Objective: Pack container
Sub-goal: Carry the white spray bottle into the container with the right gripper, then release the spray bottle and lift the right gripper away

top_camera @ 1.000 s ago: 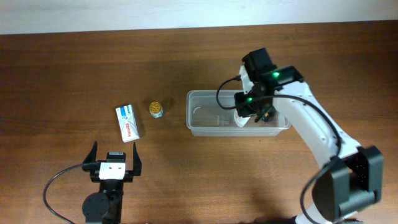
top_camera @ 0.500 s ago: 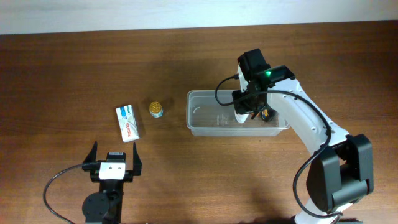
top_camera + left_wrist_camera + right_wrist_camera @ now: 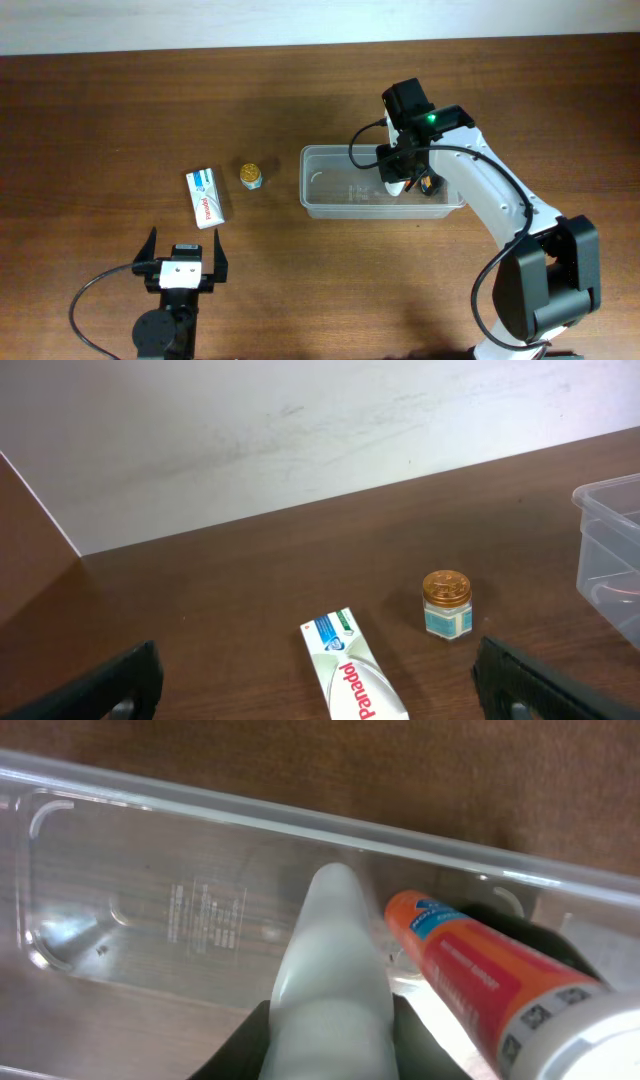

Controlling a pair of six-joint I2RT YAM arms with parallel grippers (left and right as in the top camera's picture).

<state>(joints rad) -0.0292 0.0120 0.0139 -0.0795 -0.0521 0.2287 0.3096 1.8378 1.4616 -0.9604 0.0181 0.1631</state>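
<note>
Idling bottom-left, left tool (image 3: 185,236) sat with jaws apart; white box (image 3: 203,198) and gold-lidded jar (image 3: 250,176) lay unpacked on the tabletop (image 3: 100,120). Container (image 3: 328,188) at mid-right held an orange tube (image 3: 480,970), with right tool (image 3: 330,1042) clamped on a white tube (image 3: 330,955) inside it. Roughly half done, I'd judge.

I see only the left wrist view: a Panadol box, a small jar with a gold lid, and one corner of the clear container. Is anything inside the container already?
Observer: Yes. An orange tube lies inside the container.
Operator: And where is the right tool?
Observer: The right tool is over the container, shut on a white tube whose narrow end points at the container floor.
Operator: Do the two tubes touch?
Observer: In the right wrist view they are side by side, close together; I cannot tell whether they touch.
</note>
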